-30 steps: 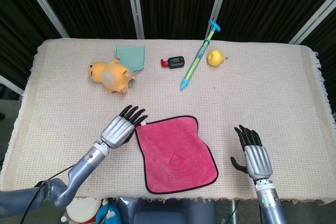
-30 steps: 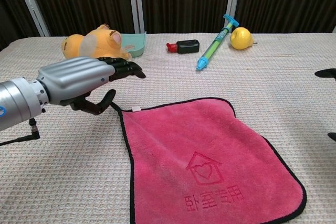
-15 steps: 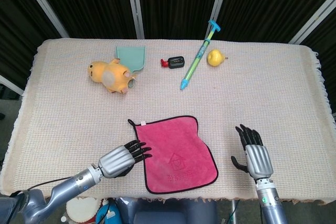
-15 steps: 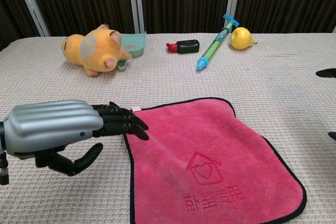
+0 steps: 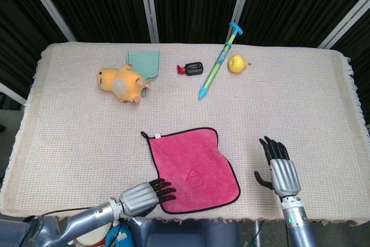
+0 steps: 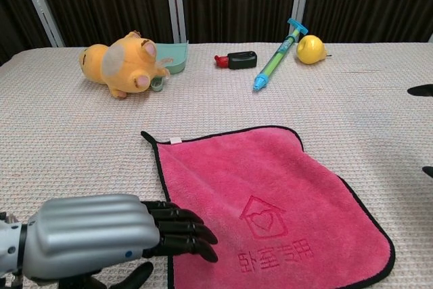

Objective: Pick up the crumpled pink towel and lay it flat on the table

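Pink towel (image 5: 192, 170) spread flat near table's front edge, plush, black-edged, roughly square, corners skewed to the edge, house emblem toward robot; left hand (image 5: 141, 198) fingers extended, dark tips over towel's near-left corner, holding nothing; right hand (image 5: 277, 168) spread, empty, well right; woven beige tablecloth (image 5: 300, 99).

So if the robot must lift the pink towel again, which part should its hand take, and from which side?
Probably the far left corner of the pink towel. The towel lies flat, so only its edges offer a hold, and this corner ends in a small tab pointing outward. The left hand, now at the near left edge, could come from the left and pinch it.
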